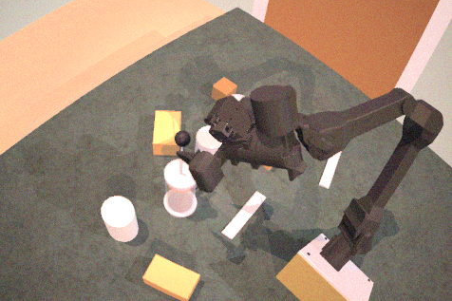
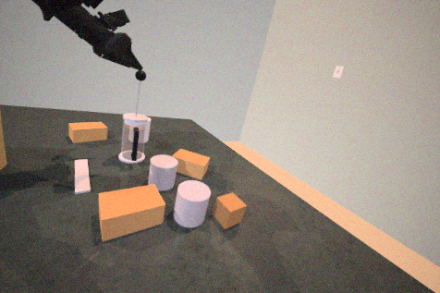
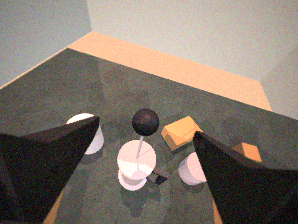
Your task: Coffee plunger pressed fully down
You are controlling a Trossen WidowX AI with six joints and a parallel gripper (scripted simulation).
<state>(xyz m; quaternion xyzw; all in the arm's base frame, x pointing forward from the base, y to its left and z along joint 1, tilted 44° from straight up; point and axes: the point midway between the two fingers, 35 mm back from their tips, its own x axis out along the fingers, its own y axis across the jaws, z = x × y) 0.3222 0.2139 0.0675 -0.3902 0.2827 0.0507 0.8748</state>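
pale grey-green walls, an orange strip of floor along the edge, and a dark green mottled table (image 2: pixel 287 239) with blocks and cylinders scattered all over it. the coffee press (image 2: pixel 133 138) stood upright near the middle of that clutter, clear glass body on a white base, its thin rod sticking straight up with the black plunger knob (image 2: pixel 140 75) still way up high, so nothing pressed down yet. the gripper (image 3: pixel 145 142) hung right above the knob with its fingers spread wide and nothing between them; in the wrist view the two dark fingers sat on either side of the knob with clear space on both sides. from the exterior view the tip of the claw looked like it was just about touching the top of the knob, couldn't tell for sure if it was actual contact. around the press: a white cylinder (image 1: pixel 120 217) off to one side, another white cylinder (image 1: pixel 207 140) just behind it, a yellow-orange block (image 1: pixel 166 132) nearby, and a flat white bar (image 1: pixel 244 215) lying on the table a bit apart
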